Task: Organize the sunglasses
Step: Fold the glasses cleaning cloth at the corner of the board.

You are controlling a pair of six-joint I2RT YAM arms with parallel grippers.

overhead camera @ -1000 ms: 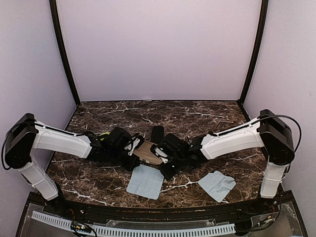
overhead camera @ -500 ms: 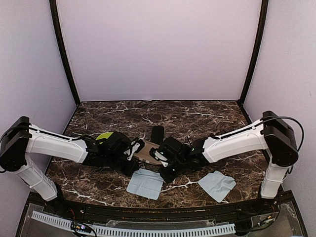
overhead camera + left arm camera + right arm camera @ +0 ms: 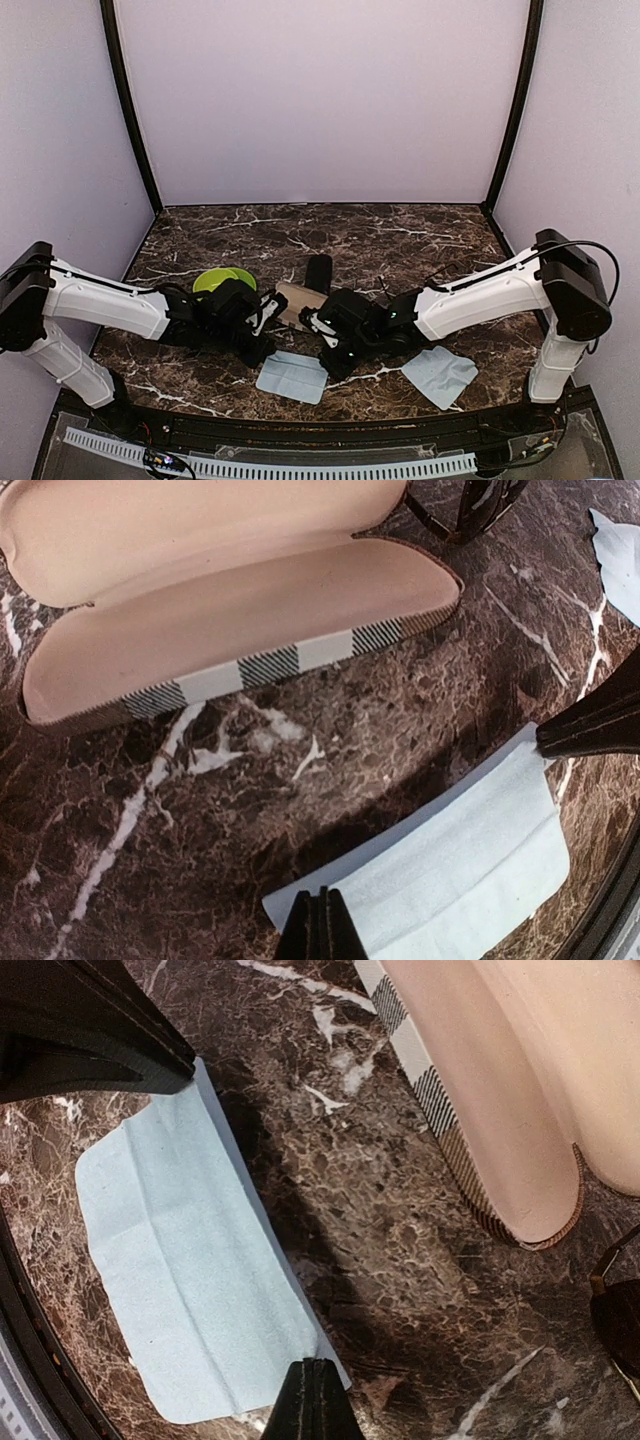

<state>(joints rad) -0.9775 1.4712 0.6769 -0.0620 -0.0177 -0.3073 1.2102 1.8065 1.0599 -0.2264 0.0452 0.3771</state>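
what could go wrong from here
1. The shut left gripper and right gripper sit at opposite ends of one light blue cloth; if either grips poorly, a move could drag or crumple it.
2. The open striped case lies right beside them; an arm swing might shove it.
3. The sunglasses lie just past the case's end and could get knocked.

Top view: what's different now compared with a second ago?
Both arms slid back toward the near edge, the left pincer and right pincer, both shut, drawing the far edge of the near blue cloth with them. That uncovered a green dish and more of the open case. The case and the other cloth stayed put.
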